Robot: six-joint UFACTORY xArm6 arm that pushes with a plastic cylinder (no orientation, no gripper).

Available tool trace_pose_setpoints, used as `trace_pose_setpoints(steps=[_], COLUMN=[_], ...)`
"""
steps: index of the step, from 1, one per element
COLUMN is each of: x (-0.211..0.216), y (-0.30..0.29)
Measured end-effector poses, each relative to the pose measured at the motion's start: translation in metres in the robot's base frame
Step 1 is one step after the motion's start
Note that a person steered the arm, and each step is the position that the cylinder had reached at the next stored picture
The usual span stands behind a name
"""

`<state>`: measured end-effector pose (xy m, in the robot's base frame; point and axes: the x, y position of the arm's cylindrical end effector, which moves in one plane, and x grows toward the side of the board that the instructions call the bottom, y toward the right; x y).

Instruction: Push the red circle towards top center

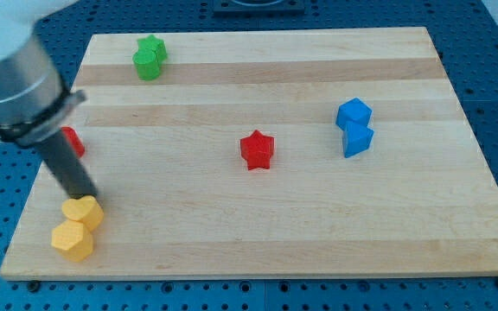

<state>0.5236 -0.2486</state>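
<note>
Red circle (73,141) above my tip (88,195), close

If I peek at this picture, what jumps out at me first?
First comes the big grey arm at the view's left, with my tip touching down just above two yellow blocks. The red circle peeks out half hidden behind the rod. Mid-board sits a red star, with two blue blocks to its right and green blocks up top.
</note>
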Motion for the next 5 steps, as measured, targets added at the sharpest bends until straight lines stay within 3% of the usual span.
trace_pose_setpoints(steps=[1, 3, 4, 5], x=[-0.002, -0.076, -0.093, -0.094], y=[-0.055, -0.041, -0.048, -0.019])
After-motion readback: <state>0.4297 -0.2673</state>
